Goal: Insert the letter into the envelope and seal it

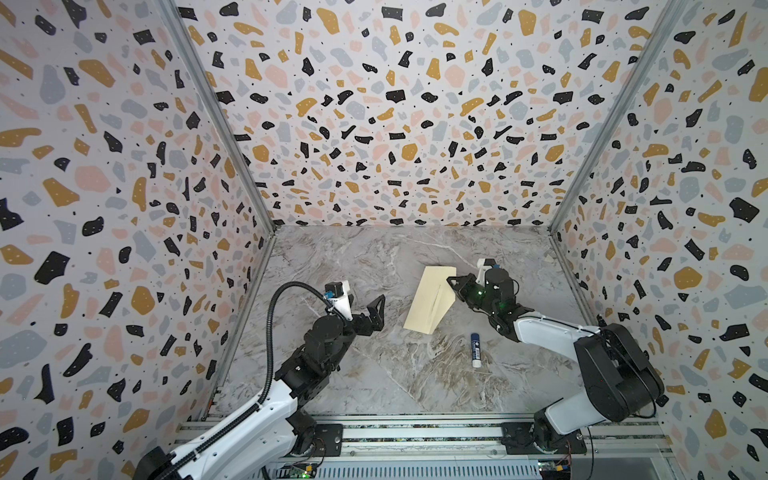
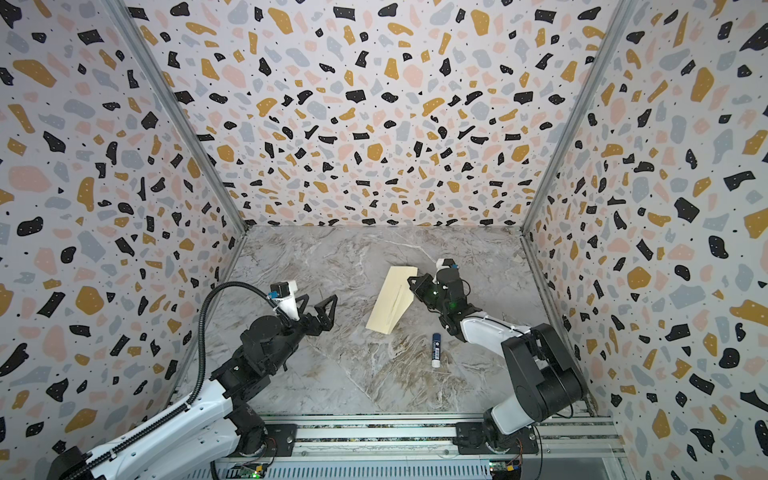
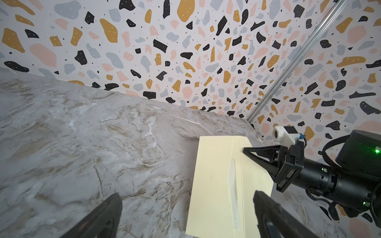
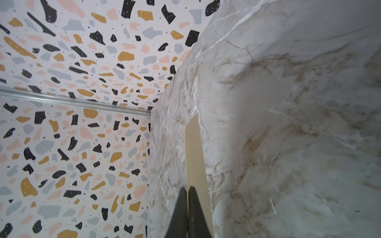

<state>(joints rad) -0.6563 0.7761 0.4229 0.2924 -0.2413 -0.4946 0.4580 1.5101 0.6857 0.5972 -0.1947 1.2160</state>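
Sealing stage, I judge: right gripper (image 1: 451, 281) is pinching the envelope (image 1: 428, 301) by its flap (image 3: 255, 171), mid-counter. Left gripper (image 2: 320, 300) is hanging wide open. No letter showing. Next: pressing flap closed.

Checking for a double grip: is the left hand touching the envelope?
No, the left hand hangs open beside the envelope, with bare table between them.

No legible text anywhere. Glue stick (image 1: 476, 350), at 5 o'clock from the envelope (image 1: 430, 300): pale label patch with dark, barcode-like marks, too small to read in both top views.
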